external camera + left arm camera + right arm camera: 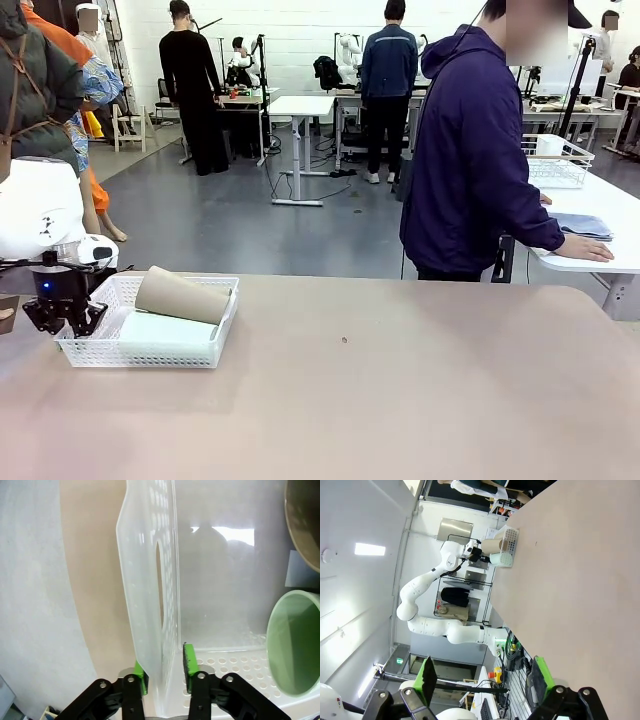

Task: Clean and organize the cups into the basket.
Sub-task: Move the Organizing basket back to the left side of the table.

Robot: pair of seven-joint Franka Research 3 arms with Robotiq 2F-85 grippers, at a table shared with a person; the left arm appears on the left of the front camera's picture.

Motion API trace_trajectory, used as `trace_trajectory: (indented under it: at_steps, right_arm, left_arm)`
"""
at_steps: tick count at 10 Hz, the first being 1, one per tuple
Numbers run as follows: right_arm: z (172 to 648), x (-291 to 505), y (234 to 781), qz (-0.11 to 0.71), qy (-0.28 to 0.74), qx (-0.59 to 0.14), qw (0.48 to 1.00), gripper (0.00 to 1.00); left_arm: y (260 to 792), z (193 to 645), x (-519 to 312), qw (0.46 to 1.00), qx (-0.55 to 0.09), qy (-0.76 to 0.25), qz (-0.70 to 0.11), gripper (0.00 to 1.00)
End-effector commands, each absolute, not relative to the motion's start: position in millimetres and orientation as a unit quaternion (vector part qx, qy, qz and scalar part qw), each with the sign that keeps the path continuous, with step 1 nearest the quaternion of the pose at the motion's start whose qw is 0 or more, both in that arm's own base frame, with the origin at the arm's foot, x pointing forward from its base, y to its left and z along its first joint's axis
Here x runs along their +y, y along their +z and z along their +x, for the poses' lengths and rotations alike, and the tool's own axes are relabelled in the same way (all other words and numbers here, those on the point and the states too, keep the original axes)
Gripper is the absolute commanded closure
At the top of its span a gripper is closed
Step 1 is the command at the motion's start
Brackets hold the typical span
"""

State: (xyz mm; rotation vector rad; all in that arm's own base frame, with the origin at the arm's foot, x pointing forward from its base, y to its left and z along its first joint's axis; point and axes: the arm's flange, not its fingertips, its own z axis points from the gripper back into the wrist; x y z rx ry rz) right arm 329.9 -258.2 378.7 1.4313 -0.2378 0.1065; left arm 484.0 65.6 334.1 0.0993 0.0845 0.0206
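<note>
The basket [150,580] sits at the bench's [400,380] left end, its end wall between the left gripper's [164,667] fingers, which stand apart, just off the plastic. Inside lie the mint cup [295,640] and a tan cup [183,295]. Best lift straight clear without snagging the rim. The right gripper's [485,677] fingers are spread, empty.

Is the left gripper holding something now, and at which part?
Its fingers straddle the basket's end wall at the rim; they do not grip it. The right gripper is open, holding nothing.
</note>
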Motion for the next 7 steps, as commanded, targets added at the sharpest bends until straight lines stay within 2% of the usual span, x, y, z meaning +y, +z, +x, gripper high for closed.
trace_trajectory:
  at_steps: [1,4,7]
  right_arm:
    - [327.6,-258.9,378.2,0.652,0.052,-0.108,0.749,0.0]
    - [327.6,-258.9,378.2,0.652,0.052,-0.108,0.749,0.0]
    - [327.6,-258.9,378.2,0.652,0.052,-0.108,0.749,0.0]
  left_arm:
    - [337.5,483.8,68.8,0.998,0.049,0.002,0.051,0.0]
    - [338.6,475.7,67.2,0.997,0.055,0.023,0.055,0.0]
    - [401.1,423.9,69.9,0.998,0.001,0.052,0.028,0.0]
